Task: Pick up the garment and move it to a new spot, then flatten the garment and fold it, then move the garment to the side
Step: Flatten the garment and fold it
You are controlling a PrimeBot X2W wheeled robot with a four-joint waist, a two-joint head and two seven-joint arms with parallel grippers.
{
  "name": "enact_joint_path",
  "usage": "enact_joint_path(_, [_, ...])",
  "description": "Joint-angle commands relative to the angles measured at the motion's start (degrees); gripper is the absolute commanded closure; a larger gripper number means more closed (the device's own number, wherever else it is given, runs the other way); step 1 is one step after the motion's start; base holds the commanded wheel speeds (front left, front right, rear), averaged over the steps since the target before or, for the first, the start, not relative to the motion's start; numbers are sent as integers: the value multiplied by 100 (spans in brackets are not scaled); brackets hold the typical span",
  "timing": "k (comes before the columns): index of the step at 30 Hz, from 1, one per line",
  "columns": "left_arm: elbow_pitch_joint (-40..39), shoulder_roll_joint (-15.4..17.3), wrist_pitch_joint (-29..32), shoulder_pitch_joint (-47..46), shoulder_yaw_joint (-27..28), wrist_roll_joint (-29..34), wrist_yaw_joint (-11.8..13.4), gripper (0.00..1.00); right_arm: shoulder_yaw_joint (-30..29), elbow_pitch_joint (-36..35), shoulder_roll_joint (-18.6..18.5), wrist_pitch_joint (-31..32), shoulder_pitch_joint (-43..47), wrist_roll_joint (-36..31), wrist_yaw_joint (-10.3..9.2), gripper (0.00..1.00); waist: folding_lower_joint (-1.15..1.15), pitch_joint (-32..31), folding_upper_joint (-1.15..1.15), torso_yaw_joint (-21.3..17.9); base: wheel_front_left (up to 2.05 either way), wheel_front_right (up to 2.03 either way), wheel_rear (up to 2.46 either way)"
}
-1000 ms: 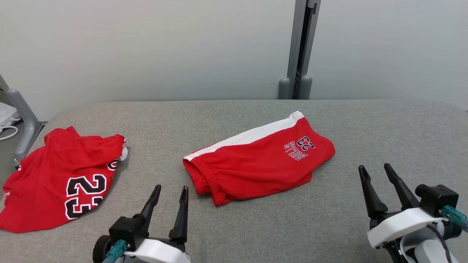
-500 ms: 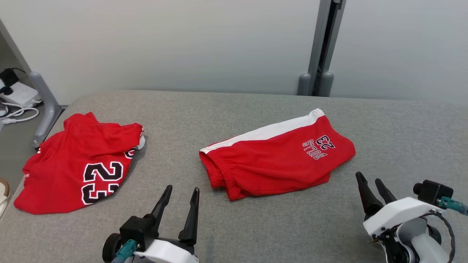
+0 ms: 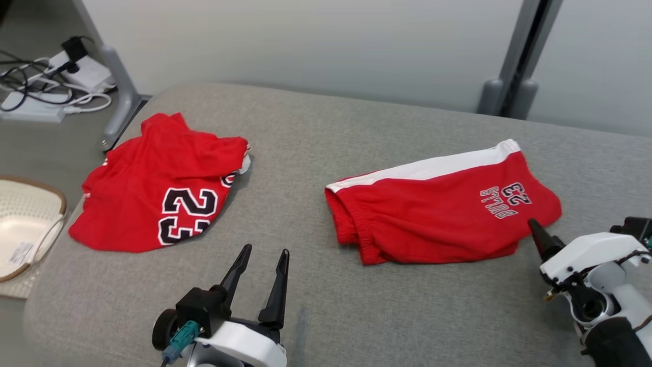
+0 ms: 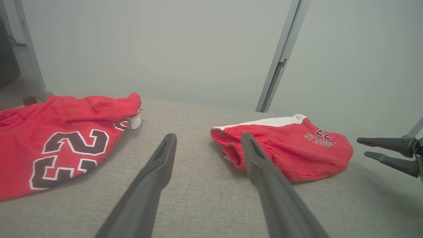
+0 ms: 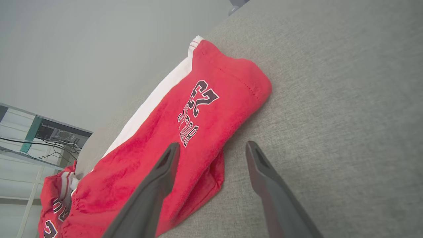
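The left end effector (image 3: 266,248) and right end effector (image 5: 212,144) stand fully open, holding nothing. Red shorts (image 3: 438,219) lie folded on the bench (image 3: 316,316). A red jersey (image 3: 158,183) lies well apart, left.

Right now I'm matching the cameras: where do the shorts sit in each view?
Head view: shorts right of centre.
Left wrist view: shorts right of centre, mid-height.
Right wrist view: shorts lie diagonally, from upper centre to lower left.
Shared landmark: the jersey, left of the shorts in all three.
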Motion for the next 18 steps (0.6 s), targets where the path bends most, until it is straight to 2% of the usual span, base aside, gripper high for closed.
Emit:
enact_joint_path(1, [-22, 23, -8, -92, 1, -18, -5, 0, -23, 69, -47, 29, -81, 38, 1, 0, 0, 147, 0, 163, 0, 0, 0])
enact_joint_path(8, [-80, 22, -8, -264, -130, -116, 19, 0, -64, 928, -239, 83, -688, 87, 1, 0, 0, 492, 0, 581, 0, 0, 0])
enact_joint_path(18, [-192, 22, -8, -420, -218, -232, 57, 0, -89, 1512, -435, 33, -1204, 51, 0, 0, 0, 843, 0, 944, 0, 0, 0])
